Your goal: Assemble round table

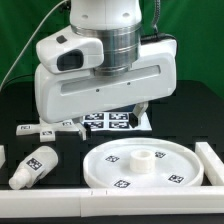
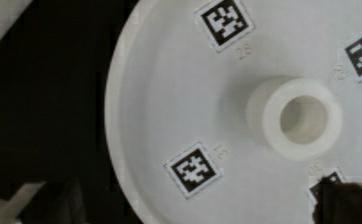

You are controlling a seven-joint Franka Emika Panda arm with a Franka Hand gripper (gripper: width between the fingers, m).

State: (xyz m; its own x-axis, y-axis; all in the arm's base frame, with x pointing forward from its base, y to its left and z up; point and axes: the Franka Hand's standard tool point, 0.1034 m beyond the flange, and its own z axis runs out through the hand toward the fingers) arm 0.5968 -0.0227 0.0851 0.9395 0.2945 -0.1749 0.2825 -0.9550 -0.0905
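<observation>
The round table's large white disc lies flat at the front of the exterior view's right, with its raised centre hub and small square tags facing up. It fills the wrist view, where the hub is a ring with a hole. The thick tagged cylindrical post lies on its side at the front of the exterior view's left. My gripper hovers above the disc, open and empty. One dark fingertip shows over the disc's rim. In the exterior view the fingers show below the hand's white body.
The marker board lies behind the disc. Long white border bars run along the front and the exterior view's right. Small tagged white parts lie on the black table at the exterior view's left.
</observation>
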